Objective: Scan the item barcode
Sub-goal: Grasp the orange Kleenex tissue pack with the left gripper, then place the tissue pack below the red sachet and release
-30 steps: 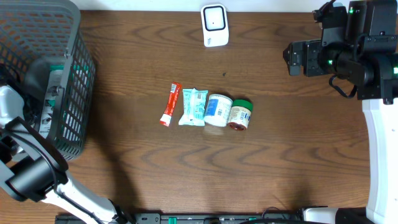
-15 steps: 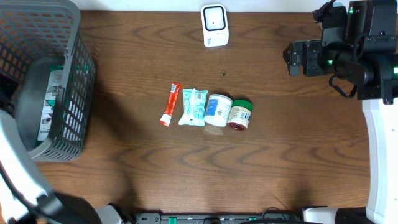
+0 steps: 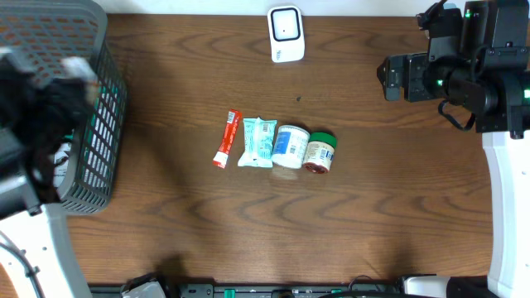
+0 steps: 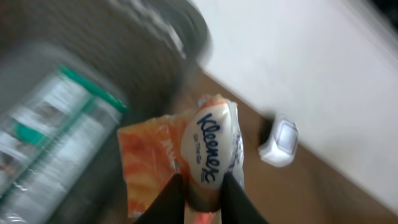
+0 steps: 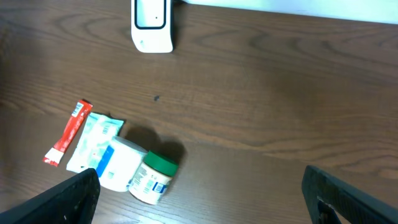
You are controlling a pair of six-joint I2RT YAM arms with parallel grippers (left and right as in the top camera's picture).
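Four small goods lie in a row mid-frame on the brown wood-grain desk (image 3: 373,215): a red sachet (image 3: 226,139), a crinkled teal packet (image 3: 257,142), a white blue-labelled tub (image 3: 291,146) and a green-lidded jar (image 3: 320,152). A boxy white scanner (image 3: 286,34) sits at the top edge. The left jaws pinch a soft orange-and-white Kleenex tissue pack (image 4: 208,149) over the grey mesh basket (image 3: 108,91) at upper left. The right jaws are spread wide, holding nothing.

We note even, diffuse light from above on the tabletop (image 3: 373,207), with a faint sheen and no hard glare. The jar (image 5: 152,180) casts a short, soft shadow. In the overhead view, motion blur smears the left arm (image 3: 41,108). The left wrist view is blurred throughout; only the pack (image 4: 208,155) reads. The right wrist view is sharp.
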